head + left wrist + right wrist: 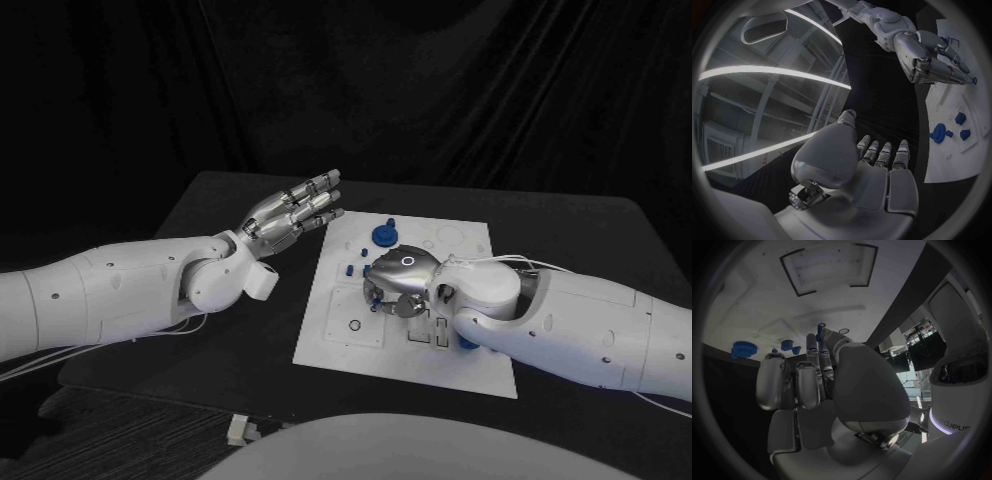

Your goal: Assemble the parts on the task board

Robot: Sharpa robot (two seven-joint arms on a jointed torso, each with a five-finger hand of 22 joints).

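Note:
The white task board (378, 345) lies mid-table. A round blue part (384, 235) stands near its far edge, with small blue pieces (348, 262) along its left side. My right hand (401, 280) hovers low over the board's middle, fingers curled down. In the right wrist view the thumb and a finger (811, 347) seem to pinch a small blue peg (821, 330). My left hand (296, 215) is raised just left of the board, fingers straight and apart, holding nothing. The left wrist view shows the round blue part (940, 134) and my right hand (932, 60).
Another blue piece (469, 345) peeks out beside my right forearm near the board's front right. The black table (231, 330) extends on both sides of the board. Several holes and outlines mark the board's front left area.

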